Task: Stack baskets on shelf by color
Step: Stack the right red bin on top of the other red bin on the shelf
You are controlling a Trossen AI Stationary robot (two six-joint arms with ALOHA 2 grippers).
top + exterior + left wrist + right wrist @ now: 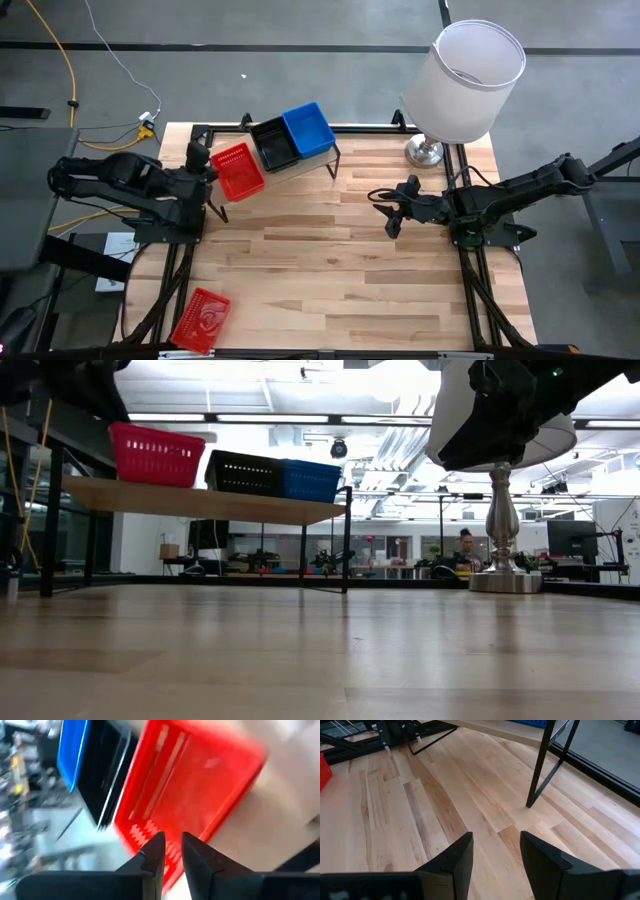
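Note:
Three baskets stand in a row on the shelf [312,160] [200,500] at the table's far side: a red basket [240,171] [155,455] at its left end, a black basket [275,143] [245,473] in the middle and a blue basket [308,128] [310,480] at the right. A second red basket [202,320] lies at the table's near left corner. My left gripper [208,168] [172,840] is at the left end of the shelf's red basket, fingers almost together. My right gripper [390,212] [496,852] hovers open over bare table right of the shelf. My left gripper is moving by the shelf's red basket, with nothing held between its two fingers, coming from the table's left side. The wrist view is blurred. The basket's bottom rests level on the plank.
A white-shaded lamp [465,80] on a metal base [425,152] [505,580] stands at the far right corner, close behind my right arm. The shelf's black legs [540,765] reach the tabletop. The table's middle and near right are bare wood [350,280].

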